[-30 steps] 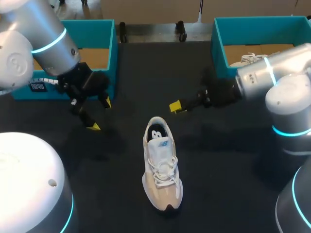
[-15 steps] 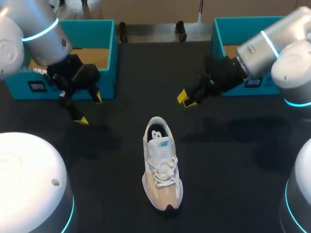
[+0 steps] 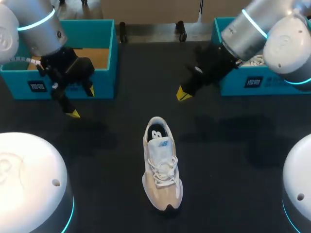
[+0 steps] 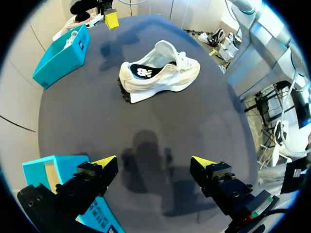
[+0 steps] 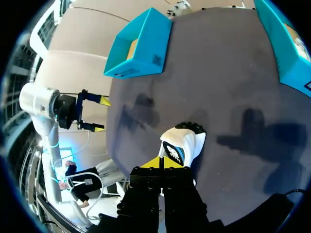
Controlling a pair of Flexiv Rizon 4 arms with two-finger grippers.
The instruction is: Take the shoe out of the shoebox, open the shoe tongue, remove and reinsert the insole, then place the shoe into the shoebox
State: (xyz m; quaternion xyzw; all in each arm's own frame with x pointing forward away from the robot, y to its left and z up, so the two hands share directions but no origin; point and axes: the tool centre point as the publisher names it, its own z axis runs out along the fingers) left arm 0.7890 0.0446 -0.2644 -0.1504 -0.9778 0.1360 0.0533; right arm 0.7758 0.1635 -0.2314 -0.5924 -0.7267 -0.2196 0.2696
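**Desk:** Where does the job stand?

**Photographer:** The white-and-beige laced sneaker (image 3: pixel 162 165) is out of its box and lies alone mid-way across the dark matte counter (image 3: pixel 233 160), toe towards the robot; that first step looks done.

**Desk:** And the insole?

**Photographer:** A dark printed insole (image 3: pixel 156 134) sits inside the heel opening, with the pale padded tongue (image 3: pixel 159 145) just ahead of it; whether the insole has been out and back, I cannot tell from this.

**Desk:** The arms?

**Photographer:** Both are clear of the shoe; the left end effector (image 3: pixel 81 102) hangs with its fingers spread wide and empty in front of the left teal cardboard shoebox (image 3: pixel 111 48); the right end effector (image 3: pixel 183 93) has its yellow tips pressed together on nothing, near the right teal cardboard shoebox (image 3: pixel 233 87), where a second pale shoe (image 3: pixel 253 60) shows.

**Desk:** What is left?

**Photographer:** At the least, lifting the sneaker back into a box; possibly the tongue and insole work too.
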